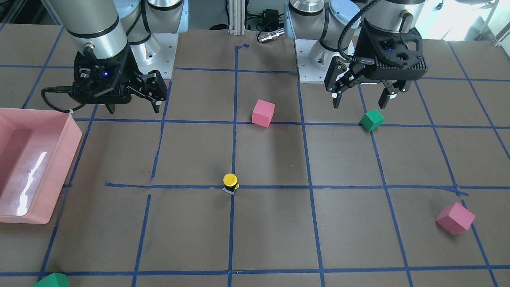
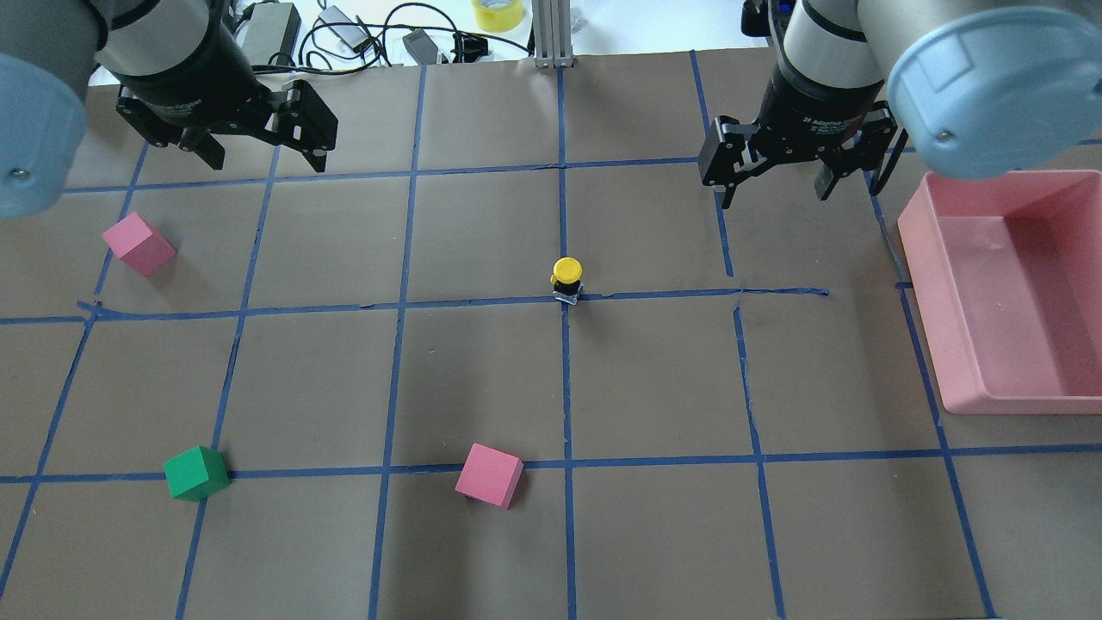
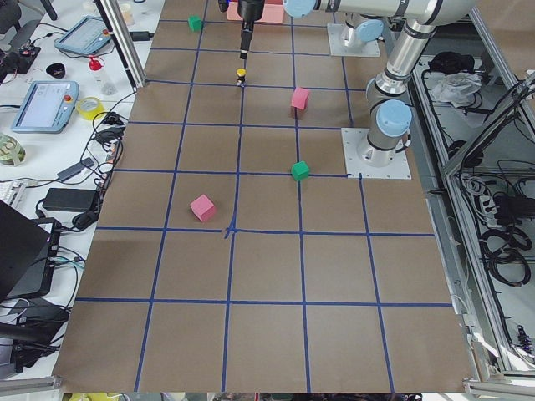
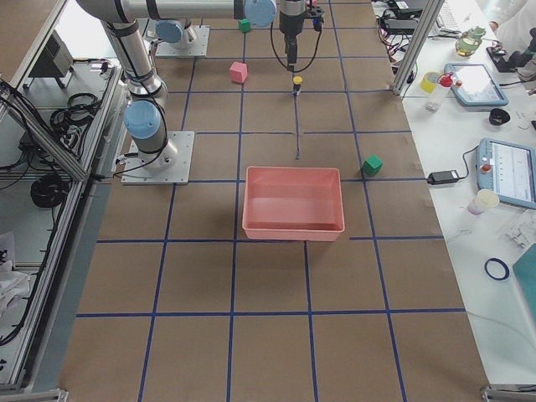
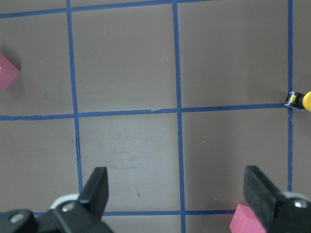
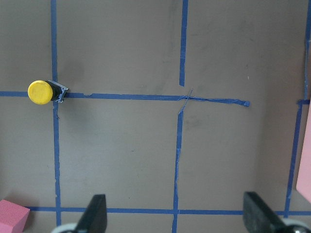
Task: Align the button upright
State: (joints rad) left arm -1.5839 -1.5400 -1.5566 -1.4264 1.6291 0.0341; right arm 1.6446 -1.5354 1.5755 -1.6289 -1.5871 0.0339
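Observation:
The button [image 1: 230, 183] stands upright on the brown table where two blue tape lines cross, with its yellow cap on top and its grey base down. It also shows in the overhead view [image 2: 566, 280], at the right edge of the left wrist view [image 5: 301, 99] and at the left of the right wrist view [image 6: 43, 92]. My left gripper [image 2: 265, 159] is open and empty, above the table, far to the button's left. My right gripper [image 2: 775, 191] is open and empty, above the table to the button's right, about midway to the far edge.
A pink bin [image 2: 999, 176] stands at the table's right side. Pink cubes [image 2: 139, 244] [image 2: 489, 474] and a green cube [image 2: 196, 473] lie on the left and near parts. Another green cube [image 1: 51, 280] sits at the far edge by the bin.

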